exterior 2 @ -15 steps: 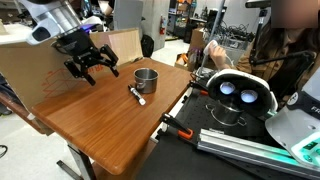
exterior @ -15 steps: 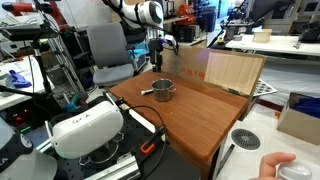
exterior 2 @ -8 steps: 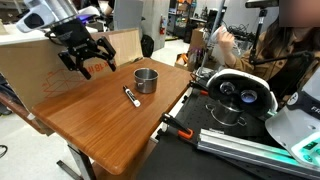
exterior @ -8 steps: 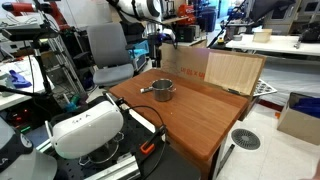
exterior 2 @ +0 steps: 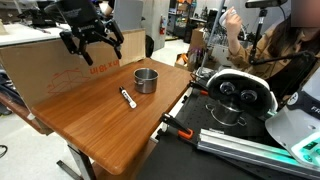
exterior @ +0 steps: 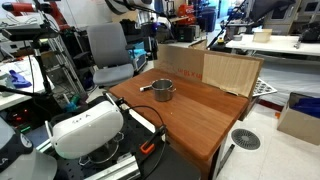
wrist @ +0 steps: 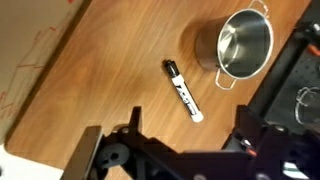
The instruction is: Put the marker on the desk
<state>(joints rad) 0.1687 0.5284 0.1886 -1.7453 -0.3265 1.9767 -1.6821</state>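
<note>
The marker [exterior 2: 127, 98], a thin white stick with a black cap, lies flat on the reddish-brown desk [exterior 2: 100, 130] beside the small metal pot [exterior 2: 146, 79]. In the wrist view the marker [wrist: 183, 92] lies on the desk [wrist: 100, 70] below my gripper [wrist: 172, 150], left of the pot [wrist: 243, 42]. My gripper [exterior 2: 93, 42] hangs open and empty well above the desk's far side. In an exterior view it [exterior: 152, 40] is high behind the pot [exterior: 162, 90], and the marker is too small to make out on the desk [exterior: 195, 115].
A cardboard box [exterior: 235, 72] stands on the desk's far edge and also shows in an exterior view [exterior 2: 45, 65]. A white headset device [exterior 2: 238, 92] and cables lie beside the desk. A person [exterior 2: 275, 45] sits close by. A grey chair [exterior: 108, 50] stands behind.
My gripper has risen, open and empty, from just above the desk to well above it. The marker stays lying on the desk by the pot.
</note>
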